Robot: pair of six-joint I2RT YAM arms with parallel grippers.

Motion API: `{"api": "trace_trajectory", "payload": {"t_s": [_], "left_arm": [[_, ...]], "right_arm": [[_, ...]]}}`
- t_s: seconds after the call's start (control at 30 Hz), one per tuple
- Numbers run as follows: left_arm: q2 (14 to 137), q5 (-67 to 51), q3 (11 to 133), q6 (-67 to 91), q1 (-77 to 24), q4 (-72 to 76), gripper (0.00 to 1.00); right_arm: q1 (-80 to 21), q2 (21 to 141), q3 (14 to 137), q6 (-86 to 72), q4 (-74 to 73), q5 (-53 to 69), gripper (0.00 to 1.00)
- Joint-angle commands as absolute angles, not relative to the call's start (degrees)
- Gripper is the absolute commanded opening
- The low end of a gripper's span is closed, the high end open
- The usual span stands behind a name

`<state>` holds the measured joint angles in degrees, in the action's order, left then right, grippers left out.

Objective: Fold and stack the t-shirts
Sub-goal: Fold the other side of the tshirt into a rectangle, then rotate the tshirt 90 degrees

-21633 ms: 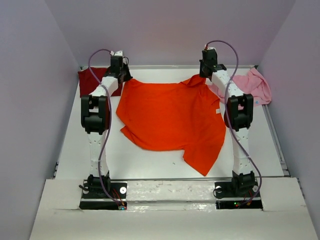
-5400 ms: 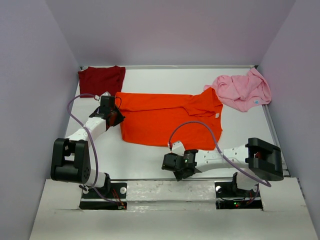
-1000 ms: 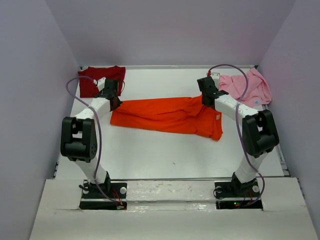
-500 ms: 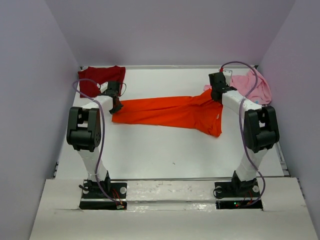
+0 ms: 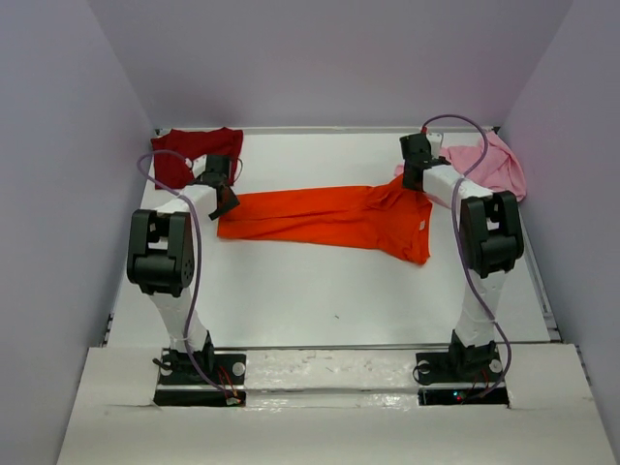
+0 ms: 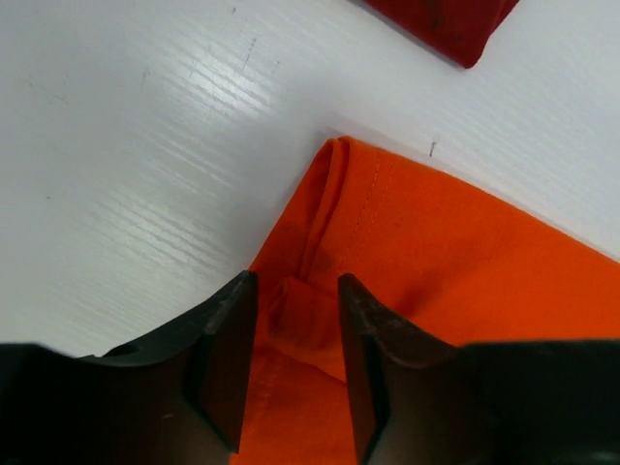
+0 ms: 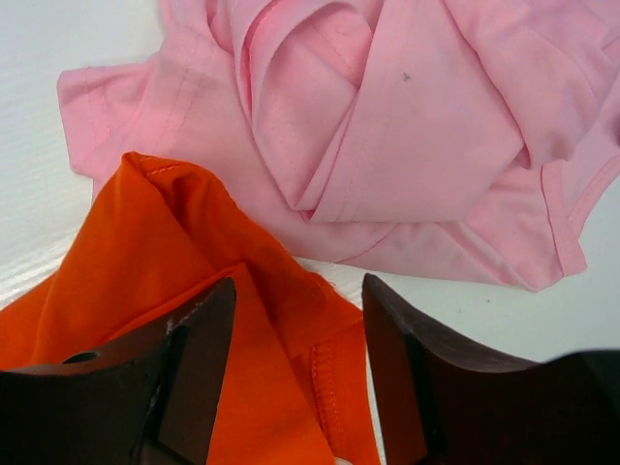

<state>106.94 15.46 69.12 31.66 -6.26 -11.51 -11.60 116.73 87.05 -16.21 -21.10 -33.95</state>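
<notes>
A: Orange t-shirt (image 5: 320, 218), where is it; quick.

B: Flat on the table (image 5: 320, 300), far half; folded into a long narrow band running left to right; the right end is broader and drops toward the near edge.

A: The other two?

B: Maroon t-shirt (image 5: 184, 153) in the far left corner, lying fairly flat; pink t-shirt (image 5: 494, 165) crumpled in the far right corner.

A: Any contact between them?

B: Maroon and orange are apart, with bare table between them in the left wrist view; in the right wrist view the orange's far right tip laps onto the edge of the pink.

A: Left gripper?

B: Left gripper (image 5: 225, 205) is low at the band's left end; the wrist view shows its two fingers a narrow gap apart with a raised tuck of orange cloth standing between them; the tuck meets one finger and the other side is in shadow; cannot tell whether it is pinching the cloth or free of it.

A: Right gripper?

B: Right gripper (image 5: 415, 179) is at the band's far right end, just beside the pink; fingers spread wide, released; orange cloth lies under the gap, nothing squeezed.

A: Arms?

B: Both reach far out from their bases, elbows raised; one at each end of the band.
</notes>
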Motion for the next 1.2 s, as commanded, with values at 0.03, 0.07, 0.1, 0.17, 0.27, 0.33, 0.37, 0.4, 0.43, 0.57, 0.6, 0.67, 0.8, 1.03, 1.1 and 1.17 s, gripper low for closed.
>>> {"api": "trace_trajectory", "payload": {"t_s": [0.03,0.07,0.1,0.17,0.27,0.33,0.37,0.4,0.43,0.57,0.6,0.67,0.8,1.03,1.1,1.17], "left_arm": [[98.88,16.96,70.13,30.15,-5.89,-8.88,0.53],[98.62,16.96,71.62,29.97,-5.89,-9.31,0.54],[98.27,16.35,72.67,29.45,-5.89,-10.27,0.54],[97.83,15.21,75.93,28.57,-5.89,-11.16,0.54],[95.99,14.5,78.83,25.85,-5.89,-12.65,0.54],[94.67,14.76,77.8,25.66,-5.89,-12.75,0.54],[93.27,13.55,76.74,25.75,-5.89,-12.14,0.55],[92.56,12.58,75.25,25.84,-5.89,-10.04,0.55],[92.03,11.52,73.67,26.01,-5.89,-8.98,0.55],[92.54,5.72,67.77,27.25,-5.89,-6.68,0.55],[94.03,3.1,67.5,27.25,-5.98,-6.68,0.55],[95.62,1.32,67.67,27.07,-6.32,-6.59,0.54],[99.92,-6.31,69.6,27.86,-6.59,-5.71,0.54],[108.28,-9.05,72.42,27.6,-6.59,-6.77,0.53],[108.98,-8.88,71.81,27.77,-6.59,-6.5,0.53],[109.77,-9.31,71.89,27.69,-6.68,-7.64,0.52]], "right_arm": [[-11.16,113.82,87.98,-16.17,-21.71,-30.33,0.63],[-11.16,113.38,87.8,-16.35,-21.71,-29.45,0.63],[-11.16,112.16,87.54,-16.78,-21.71,-27.27,0.64],[-11.78,109.97,86.84,-16.87,-21.8,-25.5,0.66],[-14.58,107.67,85.7,-15.91,-22.58,-22.78,0.66],[-16.51,107.14,85.17,-15.73,-23.02,-20.84,0.66],[-17.05,106.79,84.47,-15.73,-23.11,-18.65,0.66],[-17.57,106.79,84.29,-15.73,-23.29,-17.33,0.66],[-18.19,106.87,84.03,-15.82,-23.29,-16.71,0.66],[-20.21,108.01,83.67,-16.17,-23.64,-13.71,0.66],[-20.21,108.19,83.67,-16.95,-24.08,-13.45,0.66],[-20.21,108.37,82.88,-17.57,-24.52,-11.26,0.66],[-20.21,107.67,80.16,-19.6,-25.05,-10.98,0.66],[-20.21,109.77,80.24,-20.65,-28.56,-14.41,0.66],[-20.21,110.65,80.86,-20.92,-29.26,-15.29,0.66],[-20.21,112.49,81.82,-20.66,-29.97,-15.64,0.66]]}}
